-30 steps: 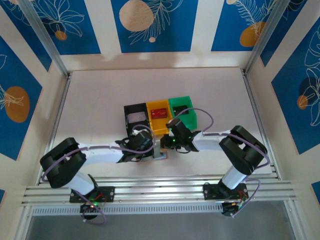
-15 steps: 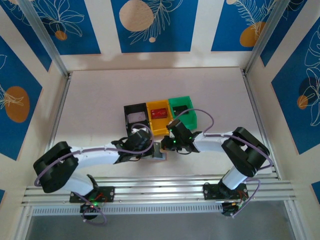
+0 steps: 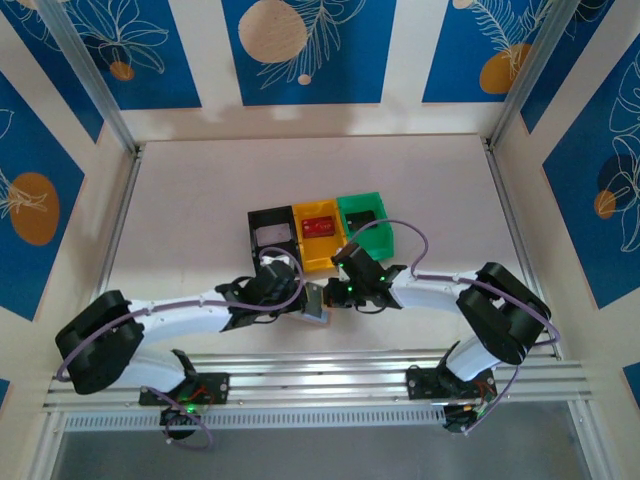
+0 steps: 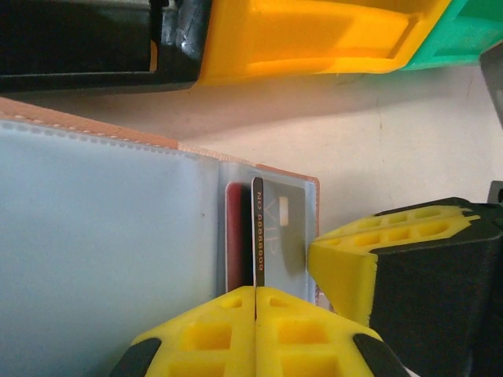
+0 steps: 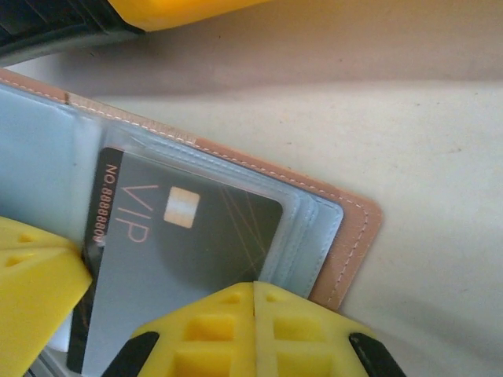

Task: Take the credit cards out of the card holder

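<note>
Card holder (image 5: 346, 243) lies open at six o'clock from the yellow bin (image 3: 320, 256) — I see my right gripper (image 5: 253, 302) clamped on its leather edge, my left gripper (image 4: 255, 302) pinched closed on the grey VIP card (image 5: 196, 243), at its numbered end.

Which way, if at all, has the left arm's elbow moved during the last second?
Yes. The left arm's elbow has swung to the left and toward the near edge of the table, judged against its fixed base, so the arm now stretches flatter.
</note>
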